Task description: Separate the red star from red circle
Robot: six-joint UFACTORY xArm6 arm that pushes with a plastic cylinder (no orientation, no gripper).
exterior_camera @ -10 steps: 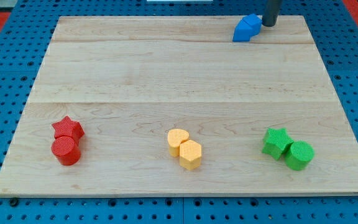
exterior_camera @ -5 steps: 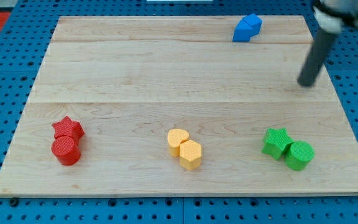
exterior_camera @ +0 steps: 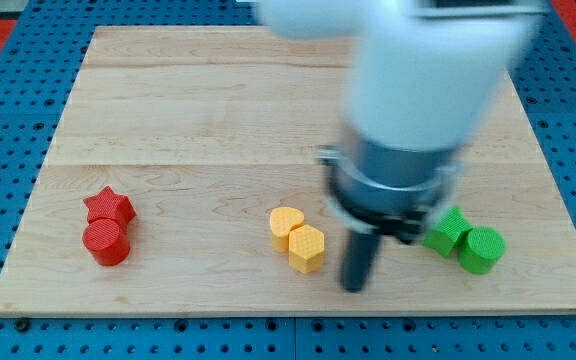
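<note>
The red star (exterior_camera: 109, 207) sits at the board's lower left, touching the red circle (exterior_camera: 105, 242) just below it. My tip (exterior_camera: 353, 287) is near the board's bottom edge, right of the yellow blocks and far to the right of the red pair. The arm is blurred and large in the view's upper right.
A yellow heart (exterior_camera: 286, 224) and yellow hexagon (exterior_camera: 307, 249) touch at bottom centre. A green star (exterior_camera: 448, 230) and green circle (exterior_camera: 482, 250) touch at bottom right. The arm hides the blue blocks at the view's top. The wooden board (exterior_camera: 168, 110) lies on a blue pegboard.
My tip has swept from the top right beside the blue blocks, down the right side, to the bottom centre next to the yellow hexagon. No block has moved.
</note>
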